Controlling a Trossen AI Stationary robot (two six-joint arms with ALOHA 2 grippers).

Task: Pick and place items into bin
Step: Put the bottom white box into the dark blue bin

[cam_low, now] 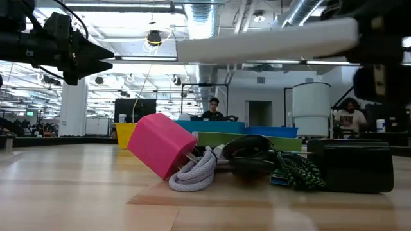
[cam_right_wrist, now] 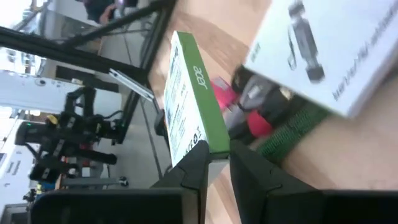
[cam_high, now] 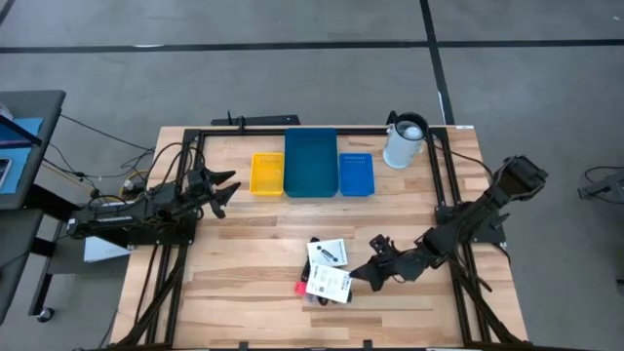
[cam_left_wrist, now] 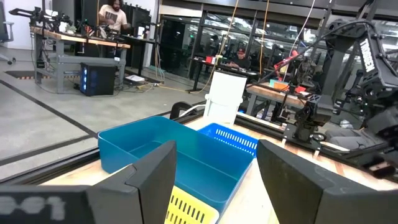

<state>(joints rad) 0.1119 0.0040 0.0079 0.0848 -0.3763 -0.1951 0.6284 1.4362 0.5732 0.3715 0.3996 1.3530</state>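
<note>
- Right gripper [cam_high: 363, 276]: lower centre-right of the high view, at the right edge of the item pile; in the right wrist view its fingers [cam_right_wrist: 193, 168] stand nearly together around the end of a green-and-white Acer box [cam_right_wrist: 189, 99]. Judged a pinch on a thin edge only (whether it is fully seated cannot be told).
- Left gripper [cam_high: 226, 188]: centre-left of the high view, well apart from the pile, jaws spread wide with nothing between them; it waits near the yellow bin [cam_high: 266, 174].
- Item pile: lower centre of the high view. White cards with black print [cam_high: 329, 270]; pink block [cam_low: 160, 144] tilted in the low view, a pale coiled cable [cam_low: 196, 173] touching it; green-black braided cord [cam_low: 297, 170]; black box [cam_low: 350, 165] at right.
- Bins: large blue bin [cam_high: 311, 163] at top centre, small blue basket [cam_high: 356, 174] just right of it, white jug [cam_high: 405, 142] beyond.
- Risk, slip: so narrow a hold on the box end may let it pivot or drop on lifting.
- Risk, snag: cable and cord lie tangled against neighbours (the pink block especially), so a lift may drag them along.
- Risk, carry: the bins lie well apart from the pile; a loose box could fall on the way.
</note>
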